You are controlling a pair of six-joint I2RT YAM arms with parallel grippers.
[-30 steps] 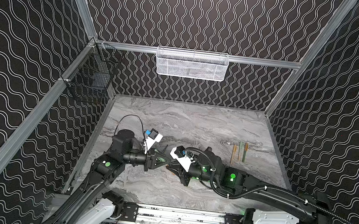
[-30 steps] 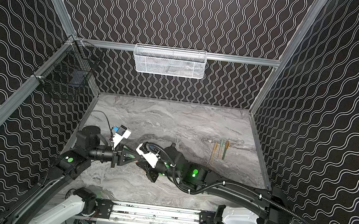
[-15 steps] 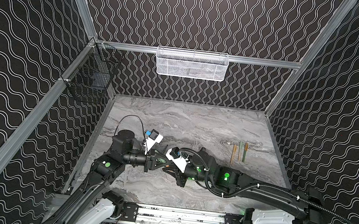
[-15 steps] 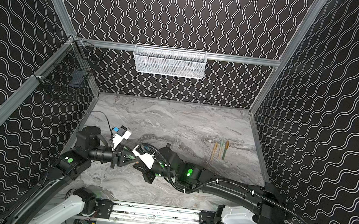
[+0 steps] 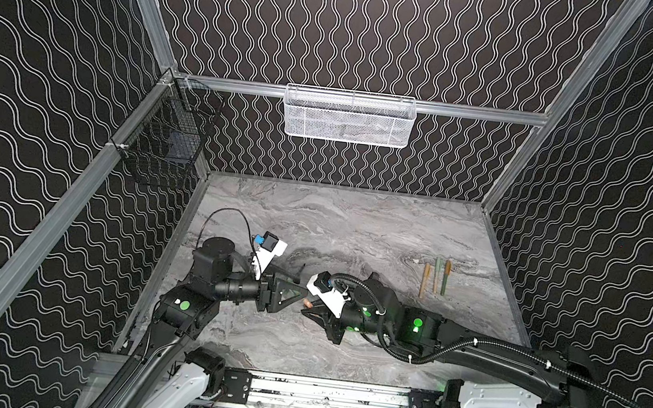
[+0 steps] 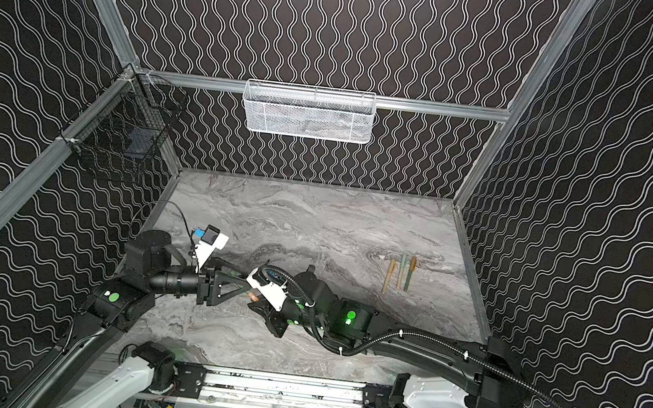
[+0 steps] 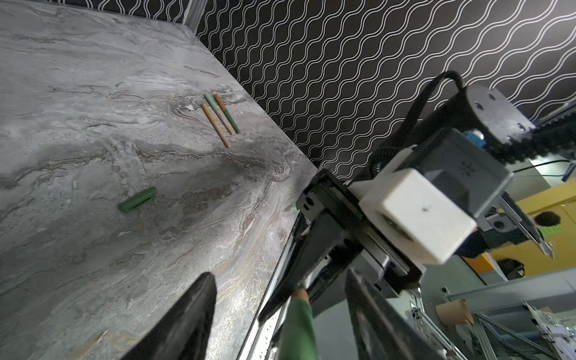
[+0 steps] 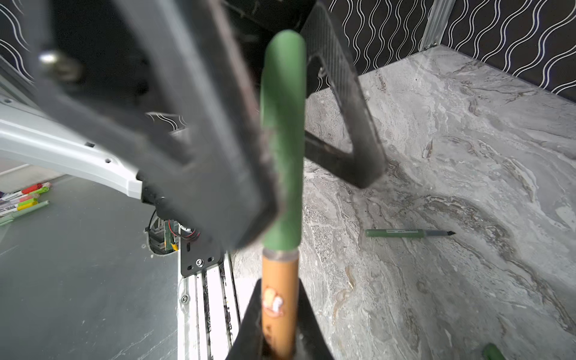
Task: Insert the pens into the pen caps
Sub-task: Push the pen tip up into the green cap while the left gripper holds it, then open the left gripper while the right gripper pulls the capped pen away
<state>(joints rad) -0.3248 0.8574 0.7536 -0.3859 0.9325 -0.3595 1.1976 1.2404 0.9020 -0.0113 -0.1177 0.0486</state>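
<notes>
Finishing one capping. Gripping a thin orange-barrelled pen [image 8: 278, 299] tight in the right gripper [image 8: 280, 330], with a short green plastic cap [image 8: 283, 140] seated on its tip, straight ahead of the fingertips. Straddling that cap with the left gripper [image 7: 277, 296], jaws apart, not pinching. Next, probably: close the left hand on the cap again to press it home, then fetch the uncapped green pen [image 8: 402, 232] lying beyond the right fingers.

Grey marble-patterned surface [image 5: 355, 233]: smooth, faint sheen.
Short green pen cap [image 8: 282, 140]: matt plastic, scuffed.
Orange-tan pen barrel [image 8: 279, 299]: smooth, satin.
White mesh basket [image 5: 347, 119]: painted metal.
Black fingers [image 8: 339, 87]: matt, finely textured.
</notes>
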